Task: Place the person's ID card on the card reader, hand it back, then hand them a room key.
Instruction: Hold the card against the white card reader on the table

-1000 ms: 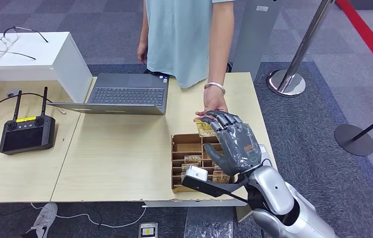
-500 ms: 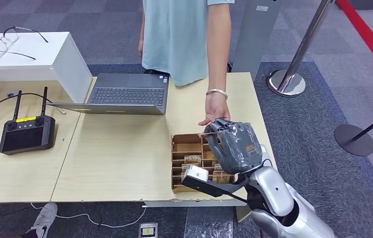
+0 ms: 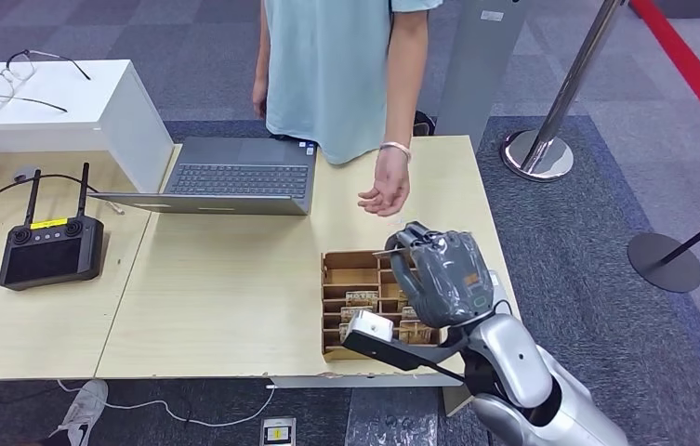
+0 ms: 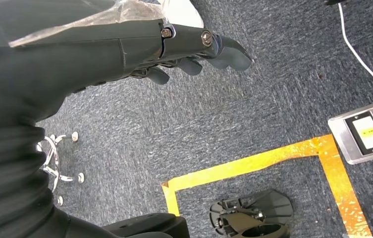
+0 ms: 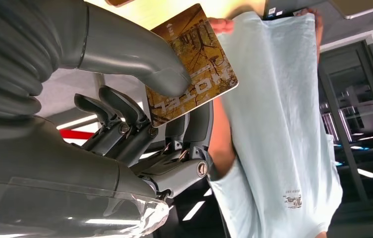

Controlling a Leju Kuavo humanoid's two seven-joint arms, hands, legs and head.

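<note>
My right hand (image 3: 443, 274) hovers over the far end of a wooden box (image 3: 350, 265) with card slots, near the table's right edge. It pinches a brown-and-gold printed card (image 5: 194, 59) between thumb and fingers; in the head view the card (image 3: 400, 251) shows as a thin edge at the fingertips. A person in a light blue shirt (image 3: 332, 65) stands across the table. The person's hand (image 3: 385, 190) is palm up, a little beyond my hand and apart from it. My left hand (image 4: 125, 44) hangs over the carpet, holding nothing, fingers loosely extended.
An open laptop (image 3: 234, 177) lies at the table's far side, left of the person. A black controller with antennas (image 3: 48, 249) and cables lie at the left. A white box (image 3: 58, 107) carries glasses. Stanchion bases (image 3: 539, 153) stand on the carpet to the right.
My right hand has curled up with the card. The person's hand has pulled away toward the table's far edge.
</note>
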